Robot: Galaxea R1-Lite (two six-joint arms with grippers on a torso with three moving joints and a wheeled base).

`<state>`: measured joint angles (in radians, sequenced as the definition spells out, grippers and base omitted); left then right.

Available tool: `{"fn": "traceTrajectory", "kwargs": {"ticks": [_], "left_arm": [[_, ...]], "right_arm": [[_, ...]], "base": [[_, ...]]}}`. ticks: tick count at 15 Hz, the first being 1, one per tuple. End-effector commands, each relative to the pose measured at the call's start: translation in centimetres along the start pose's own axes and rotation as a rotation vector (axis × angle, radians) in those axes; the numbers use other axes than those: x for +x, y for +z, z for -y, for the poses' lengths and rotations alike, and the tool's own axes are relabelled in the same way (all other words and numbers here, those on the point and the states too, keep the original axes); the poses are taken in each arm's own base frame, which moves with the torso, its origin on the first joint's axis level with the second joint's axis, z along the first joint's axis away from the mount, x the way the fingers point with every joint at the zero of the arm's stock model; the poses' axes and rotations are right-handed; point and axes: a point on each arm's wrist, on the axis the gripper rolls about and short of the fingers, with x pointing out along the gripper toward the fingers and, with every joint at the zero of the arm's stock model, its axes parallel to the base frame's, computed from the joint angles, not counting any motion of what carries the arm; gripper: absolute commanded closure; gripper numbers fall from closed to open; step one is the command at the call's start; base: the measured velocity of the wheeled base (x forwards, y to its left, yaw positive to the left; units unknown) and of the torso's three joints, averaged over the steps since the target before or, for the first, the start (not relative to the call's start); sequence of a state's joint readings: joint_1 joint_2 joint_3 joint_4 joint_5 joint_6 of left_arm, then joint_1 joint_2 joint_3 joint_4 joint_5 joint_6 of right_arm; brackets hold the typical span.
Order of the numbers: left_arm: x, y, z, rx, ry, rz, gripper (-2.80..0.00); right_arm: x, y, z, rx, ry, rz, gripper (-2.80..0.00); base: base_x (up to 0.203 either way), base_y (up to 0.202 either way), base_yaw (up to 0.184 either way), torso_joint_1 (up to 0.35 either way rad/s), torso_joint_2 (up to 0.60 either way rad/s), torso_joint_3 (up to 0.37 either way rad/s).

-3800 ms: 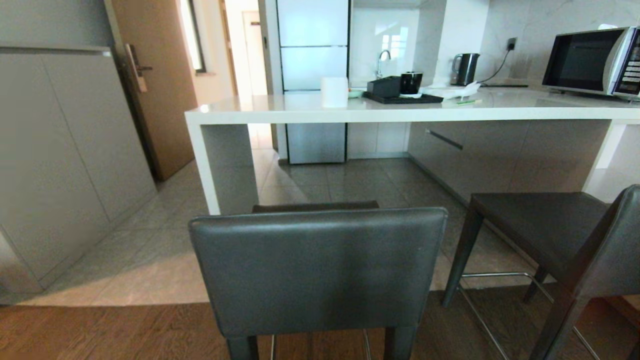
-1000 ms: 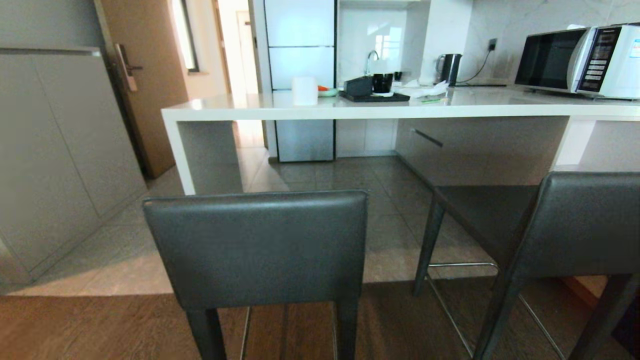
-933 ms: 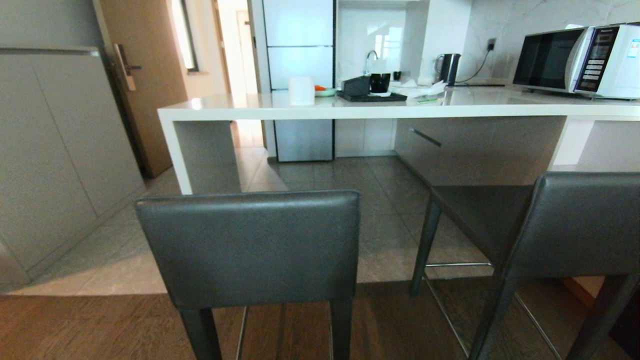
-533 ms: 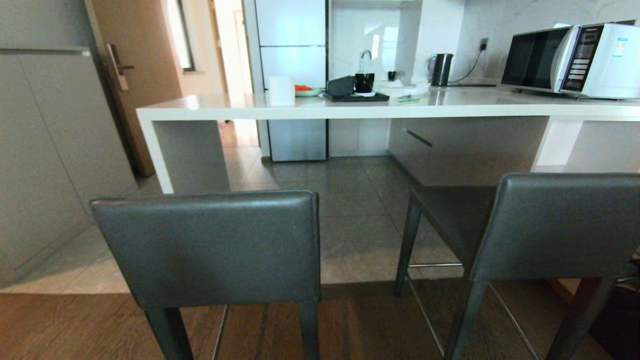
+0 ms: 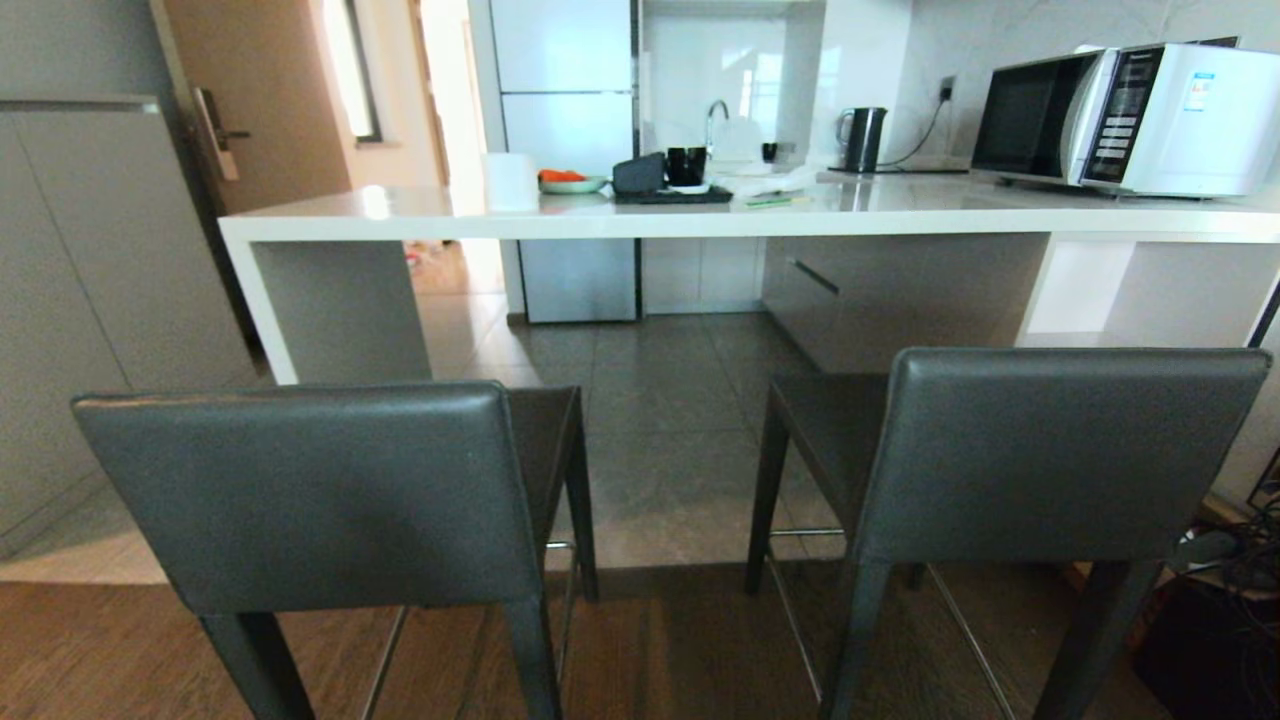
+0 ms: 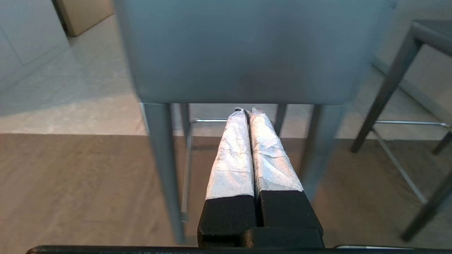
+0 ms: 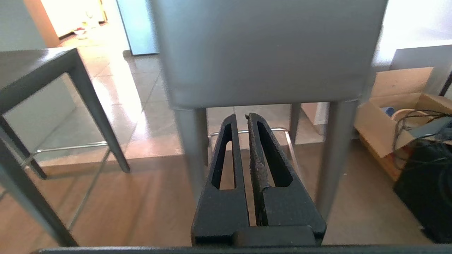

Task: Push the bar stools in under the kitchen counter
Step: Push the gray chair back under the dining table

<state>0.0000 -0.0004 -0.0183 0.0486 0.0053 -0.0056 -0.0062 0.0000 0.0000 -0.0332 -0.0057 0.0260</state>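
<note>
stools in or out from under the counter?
Out. Both stools stand short of the counter, seats not under the slab.

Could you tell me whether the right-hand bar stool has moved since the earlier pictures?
No. The right bar stool keeps its front leg at the tile-wood floor seam; only the camera shifted.

Left dark grey leather-backed bar stool [image 5: 310, 490]: legs cut off at frame bottom.
White boxy microwave [image 5: 1120, 118]: right side cropped.
</note>
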Motion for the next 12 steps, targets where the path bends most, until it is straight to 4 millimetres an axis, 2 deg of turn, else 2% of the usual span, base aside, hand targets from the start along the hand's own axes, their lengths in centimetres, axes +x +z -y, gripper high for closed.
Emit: {"fn": "traceTrajectory", "kwargs": {"ticks": [1,12], "left_arm": [[0.00,0.00,0.00,0.000,0.001,-0.001,0.00],[0.00,0.00,0.00,-0.002,0.001,-0.001,0.00]], "right_arm": [[0.05,-0.16,0.00,0.000,-0.001,-0.007,0.00],[0.05,-0.18,0.01,0.002,-0.001,-0.009,0.00]], "base": [[0.000,-0.195,0.002,0.000,0.00,0.002],[0.000,-0.194,0.003,0.002,0.00,0.003]]}}
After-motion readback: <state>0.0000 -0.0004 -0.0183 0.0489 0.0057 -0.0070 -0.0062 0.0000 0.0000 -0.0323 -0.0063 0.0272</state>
